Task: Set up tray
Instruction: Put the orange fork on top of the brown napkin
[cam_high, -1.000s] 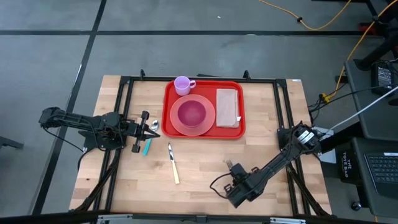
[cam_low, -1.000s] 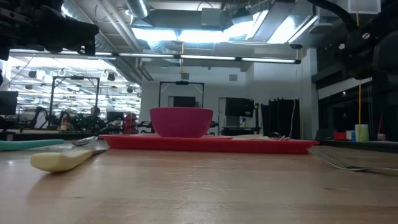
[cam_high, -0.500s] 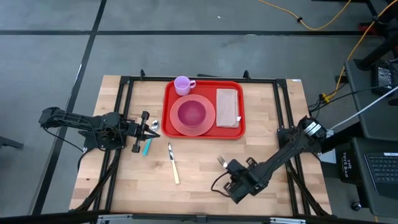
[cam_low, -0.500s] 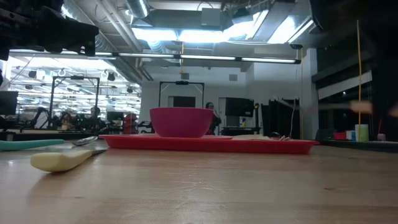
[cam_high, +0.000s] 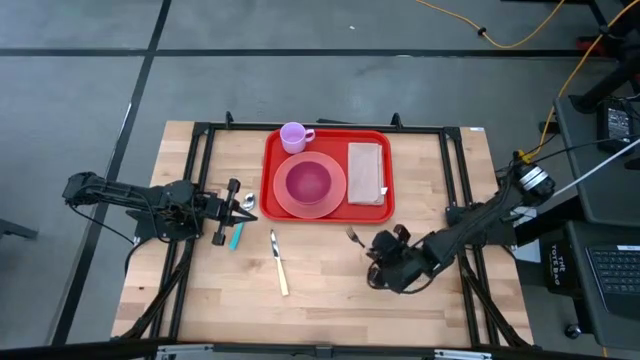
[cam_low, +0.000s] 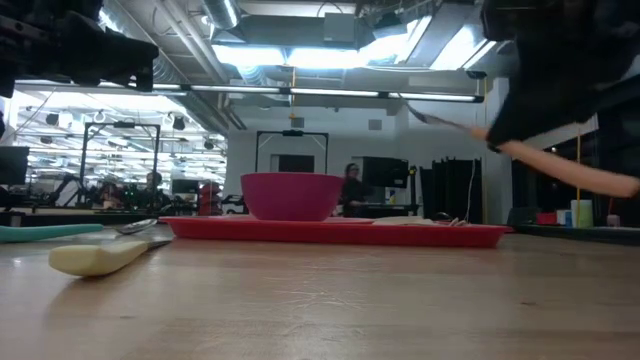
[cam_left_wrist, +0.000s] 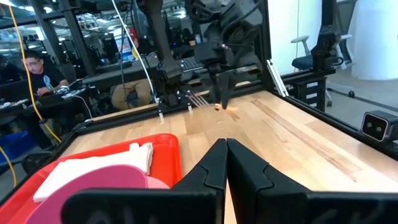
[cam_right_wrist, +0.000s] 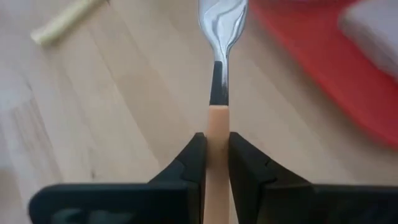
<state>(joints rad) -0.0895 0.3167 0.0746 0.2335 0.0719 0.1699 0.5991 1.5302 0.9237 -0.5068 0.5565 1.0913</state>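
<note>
Clamped on a fork's (cam_right_wrist: 217, 93) tan handle, the right jaws (cam_high: 388, 250) hover above the desk (cam_high: 330, 280) just off the tray's near right corner — tines aimed toward the tray (cam_high: 329, 175). That red tray lies at the desk's far middle, long axis left to right. Left jaws (cam_high: 232, 205), clenched and empty, wait by a spoon (cam_high: 246, 204).

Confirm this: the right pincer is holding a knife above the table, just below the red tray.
Not quite. The right pincer holds a fork, not a knife; the right wrist view shows its tines. The knife lies on the table. The rest stands: it is held just below the tray.
</note>
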